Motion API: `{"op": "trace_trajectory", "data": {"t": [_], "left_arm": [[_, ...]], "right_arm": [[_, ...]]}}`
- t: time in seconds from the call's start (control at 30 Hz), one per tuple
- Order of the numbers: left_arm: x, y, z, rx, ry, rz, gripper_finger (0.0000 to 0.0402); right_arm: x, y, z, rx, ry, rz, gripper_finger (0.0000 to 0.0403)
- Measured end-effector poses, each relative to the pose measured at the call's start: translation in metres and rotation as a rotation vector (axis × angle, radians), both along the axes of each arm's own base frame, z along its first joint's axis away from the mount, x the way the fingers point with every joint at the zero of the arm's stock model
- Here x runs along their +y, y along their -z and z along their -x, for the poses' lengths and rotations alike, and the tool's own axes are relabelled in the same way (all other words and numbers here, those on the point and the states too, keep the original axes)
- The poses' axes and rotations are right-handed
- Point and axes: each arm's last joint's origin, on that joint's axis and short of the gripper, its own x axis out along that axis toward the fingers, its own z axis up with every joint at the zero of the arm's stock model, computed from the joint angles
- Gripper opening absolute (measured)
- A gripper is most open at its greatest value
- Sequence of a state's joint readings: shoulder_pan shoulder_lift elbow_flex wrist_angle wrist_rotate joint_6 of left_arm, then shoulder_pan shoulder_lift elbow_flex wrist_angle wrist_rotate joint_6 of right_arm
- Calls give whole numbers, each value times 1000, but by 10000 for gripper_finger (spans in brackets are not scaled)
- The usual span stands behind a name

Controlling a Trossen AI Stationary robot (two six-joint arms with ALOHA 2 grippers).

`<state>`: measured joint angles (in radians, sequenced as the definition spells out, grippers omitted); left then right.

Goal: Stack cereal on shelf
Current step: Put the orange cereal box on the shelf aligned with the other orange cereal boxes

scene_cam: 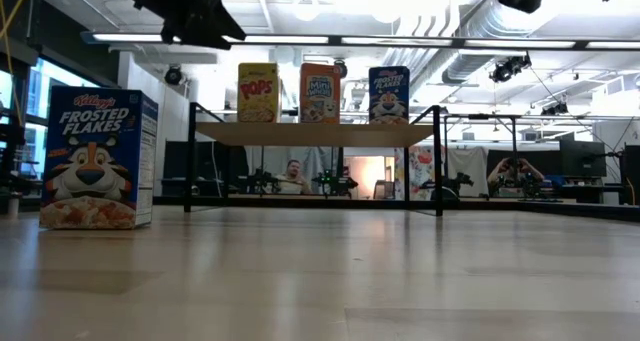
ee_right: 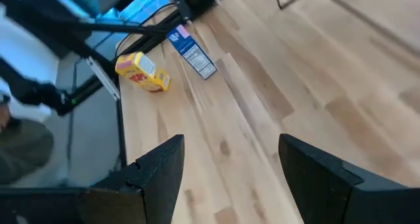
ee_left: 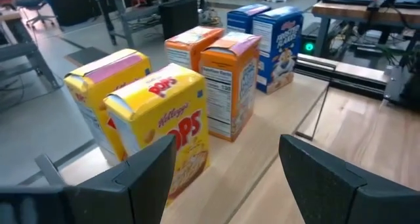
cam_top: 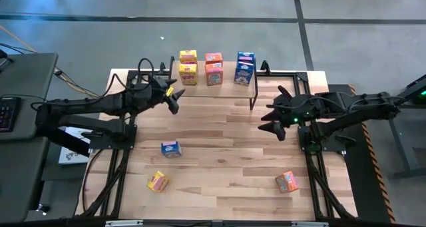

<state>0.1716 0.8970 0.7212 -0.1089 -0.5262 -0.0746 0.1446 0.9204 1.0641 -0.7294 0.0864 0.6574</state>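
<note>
Six cereal boxes stand upright on the shelf (cam_top: 229, 72) at the table's far side, in pairs: yellow (cam_top: 188, 65), orange (cam_top: 213, 67) and blue (cam_top: 245, 65). On the tabletop, a blue box (cam_top: 170, 148) stands upright, while a yellow box (cam_top: 158, 181) and an orange box (cam_top: 287, 181) rest near the front edge. My left gripper (cam_top: 175, 102) hovers open in front of the shelf's left end, facing the yellow boxes (ee_left: 157, 125), with nothing between its fingers. My right gripper (cam_top: 268, 120) hovers open to the right of the shelf, above the table, also holding nothing.
The shelf's black legs (cam_top: 253, 97) stand between the two grippers. Black frame rails (cam_top: 313, 180) run along the table's left and right sides. In the low view the blue box (scene_cam: 95, 159) stands at the left. People sit at desks in the room beyond the table.
</note>
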Motion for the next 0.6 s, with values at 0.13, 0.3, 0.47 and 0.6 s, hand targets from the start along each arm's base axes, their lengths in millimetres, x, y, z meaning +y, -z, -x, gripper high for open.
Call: {"op": "trace_trajectory", "data": {"t": [0.13,0.3,0.47,0.6], "left_arm": [[-2,0,-1,10,13,-12,262],[-2,1,0,22,28,-5,262],[-3,6,1,77,49,12,262],[-3,9,2,96,42,36,262]], "right_arm": [[1,4,-6,29,95,-143,241],[10,12,-16,93,120,-269,241],[22,19,-24,143,154,-321,241],[34,26,-27,201,179,-388,241]]}}
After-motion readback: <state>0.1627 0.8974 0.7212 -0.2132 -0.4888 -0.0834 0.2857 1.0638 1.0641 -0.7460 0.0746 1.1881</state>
